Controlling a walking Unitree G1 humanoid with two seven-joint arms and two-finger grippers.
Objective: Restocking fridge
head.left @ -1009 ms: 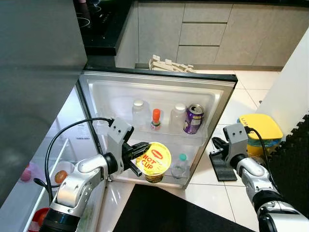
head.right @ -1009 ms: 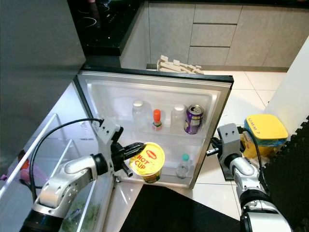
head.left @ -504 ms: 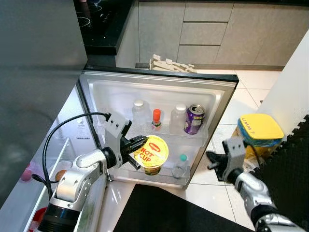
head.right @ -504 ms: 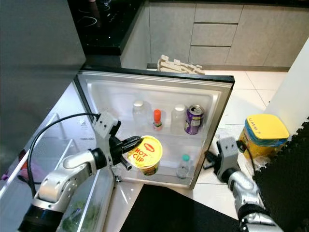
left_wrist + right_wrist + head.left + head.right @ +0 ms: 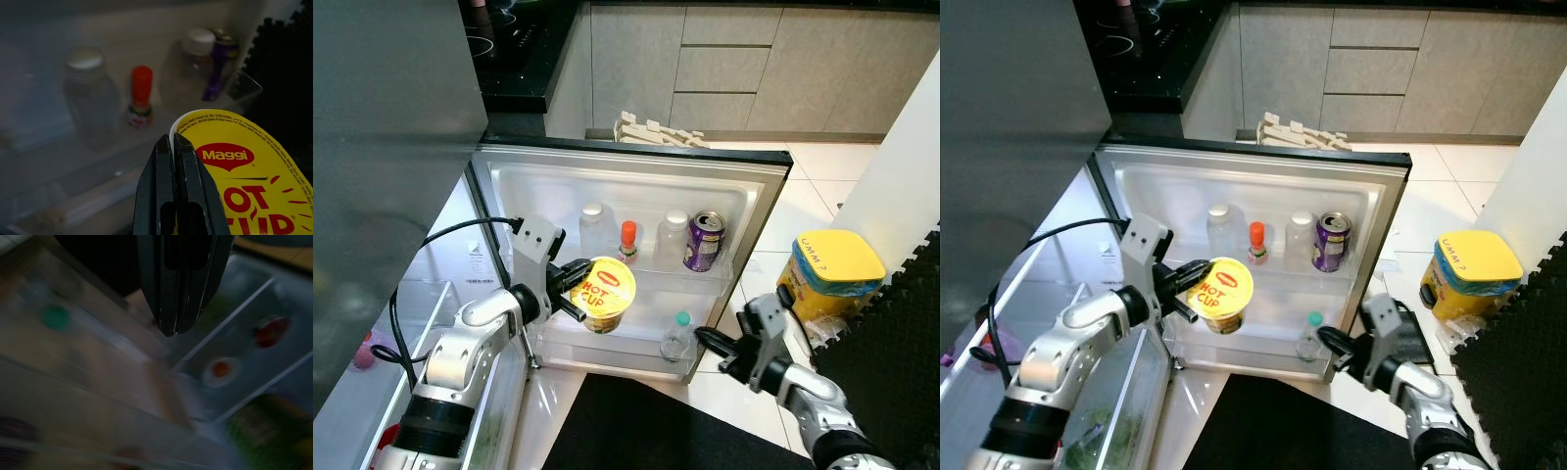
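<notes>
A yellow Maggi Hot Cup noodle cup (image 5: 604, 291) hangs in front of the open fridge door (image 5: 636, 186), level with its upper shelf. My left gripper (image 5: 578, 279) is shut on the cup's rim; the left wrist view shows both fingers (image 5: 166, 176) pinching the lid edge (image 5: 230, 161). On the shelf behind stand a clear bottle (image 5: 595, 227), a red-capped bottle (image 5: 628, 240), a white-capped jar (image 5: 674, 238) and a purple can (image 5: 705, 241). My right gripper (image 5: 707, 342) is shut and empty, low by the door's right corner, near a green-capped bottle (image 5: 677, 336).
A yellow-lidded tub (image 5: 829, 274) stands on the tiled floor to the right, with black foam matting (image 5: 901, 323) beside it. A black mat (image 5: 636, 426) lies below the door. The fridge's crisper drawer (image 5: 1116, 401) is at lower left, the dark counter (image 5: 514, 59) behind.
My left gripper has raised the cup up and back toward the door shelf. My right arm has swung down and left, from beside the tub to the door's lower corner.
</notes>
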